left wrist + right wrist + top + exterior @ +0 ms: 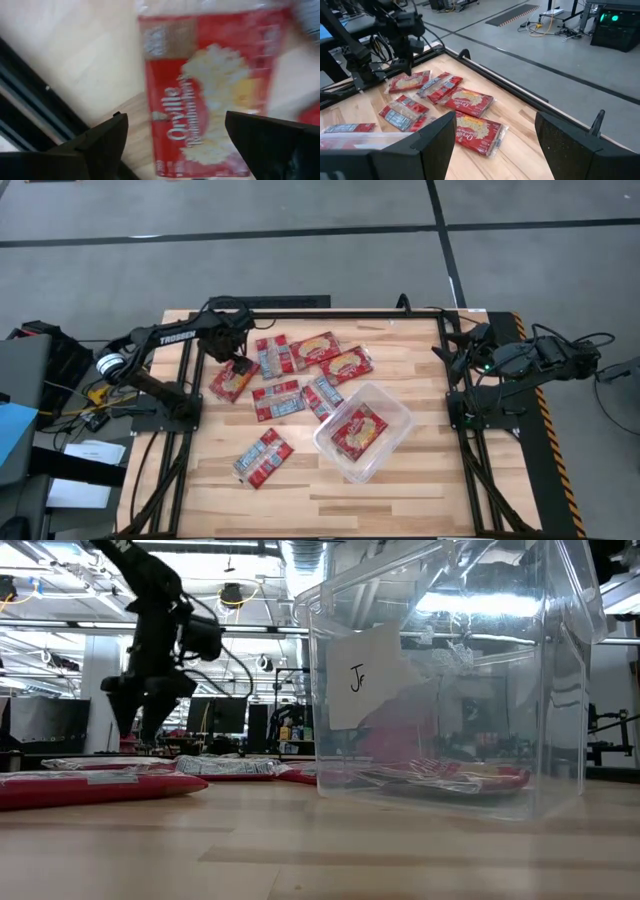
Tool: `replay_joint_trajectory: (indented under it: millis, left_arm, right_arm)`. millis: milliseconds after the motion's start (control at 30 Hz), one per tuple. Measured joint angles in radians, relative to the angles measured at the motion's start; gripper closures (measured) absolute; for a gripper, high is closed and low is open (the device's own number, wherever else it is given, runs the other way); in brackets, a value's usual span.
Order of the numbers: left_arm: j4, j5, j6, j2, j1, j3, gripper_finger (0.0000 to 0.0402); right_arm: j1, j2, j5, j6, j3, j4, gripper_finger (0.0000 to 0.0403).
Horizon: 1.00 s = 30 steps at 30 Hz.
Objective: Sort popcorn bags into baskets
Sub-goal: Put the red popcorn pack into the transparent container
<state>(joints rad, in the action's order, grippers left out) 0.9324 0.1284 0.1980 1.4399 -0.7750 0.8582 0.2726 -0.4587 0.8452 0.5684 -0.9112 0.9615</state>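
Several red popcorn bags lie flat on the wooden table: a cluster at the far middle [313, 350] and one apart near the front [263, 457]. The clear basket [392, 412] stands right of centre with one bag [358, 430] inside. My left gripper [228, 358] points down, open, over the cluster's leftmost bag [200, 90]. One finger [107, 137] stands over bare wood beside the bag, the other [260, 137] over its right part. My right gripper [495, 120] waits open, raised at the table's right edge.
Black frame rails run along the table's far edge [330, 313] and both sides. The right arm's base [478, 405] stands at the table's right edge. Bare wood lies along the near edge [330, 500].
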Motion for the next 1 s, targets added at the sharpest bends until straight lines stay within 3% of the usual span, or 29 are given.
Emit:
replay_joint_trajectory:
  millis: [267,400,533,833,900,1000]
  left_arm:
    - [-0.146,-0.145,-0.065,0.000,-0.107,-0.137,0.0082]
    - [-0.195,-0.214,-0.058,0.008,-0.113,-0.211,0.0106]
    - [-0.225,-0.251,-0.040,0.030,-0.118,-0.232,0.0168]
    - [-0.239,-0.225,0.043,0.038,-0.124,-0.203,0.0365]
    - [-0.239,-0.227,0.062,0.038,-0.124,-0.200,0.0386]
    - [-0.230,-0.229,0.089,0.041,-0.123,-0.186,0.0386]
  right_arm:
    - [0.000,0.000,0.060,0.057,0.000,-0.005,0.0107]
    - [0.000,0.000,0.094,0.060,0.000,-0.005,0.0107]
    - [0.000,0.000,0.114,0.060,0.000,-0.006,0.0107]
    - [0.000,0.000,0.135,0.068,0.000,-0.003,0.0107]
    - [0.000,0.000,0.135,0.068,0.000,-0.002,0.0107]
    - [0.000,0.000,0.135,0.068,0.000,0.004,0.0107]
